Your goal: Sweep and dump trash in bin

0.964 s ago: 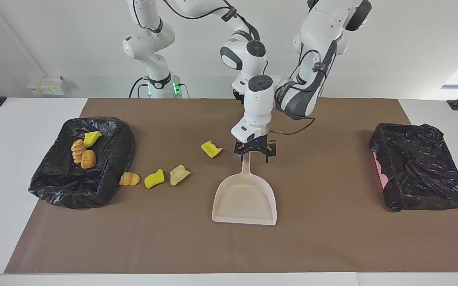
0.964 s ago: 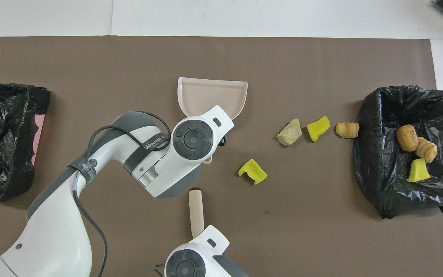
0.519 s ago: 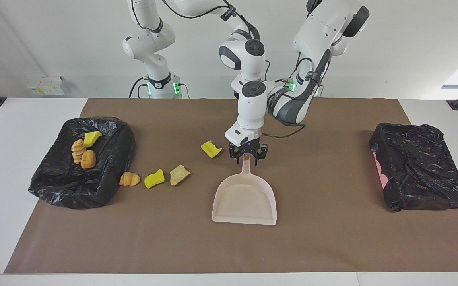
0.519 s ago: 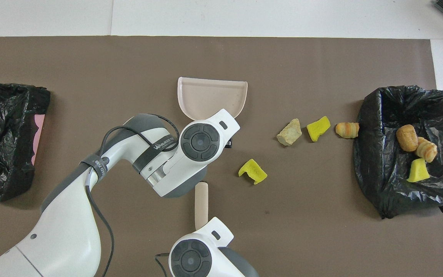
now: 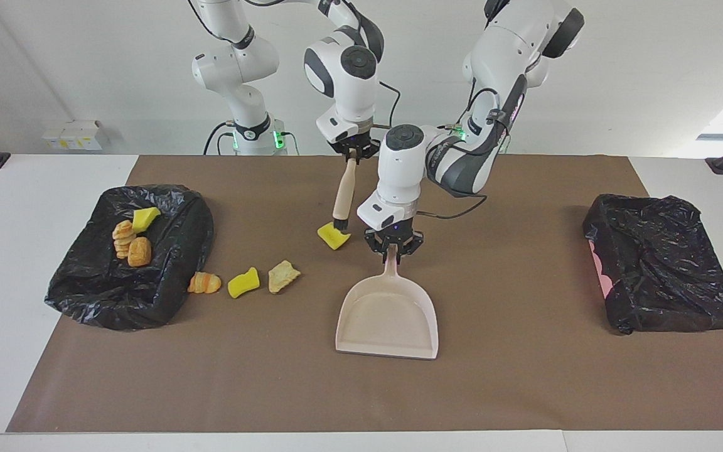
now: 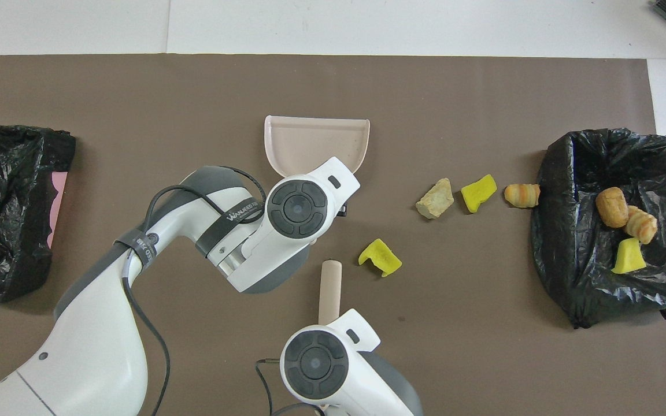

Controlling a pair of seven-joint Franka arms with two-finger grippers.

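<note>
**One lettered band on the left arm**

The only writing that shows is on the dark band around the left arm's forearm (image 6: 235,216), seen from overhead: white capitals that seem to begin "WANJEED", with the letters after that too small to read. A small tag on the cable clamp (image 6: 139,247) lower down the same arm carries marks that cannot be read.

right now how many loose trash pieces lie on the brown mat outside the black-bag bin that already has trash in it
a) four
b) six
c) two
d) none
a: on the brown mat lie a yellow sponge chunk by the brush, a pale bread bit, a second yellow sponge piece and a striped golden pastry beside the black-bag bin.
</note>
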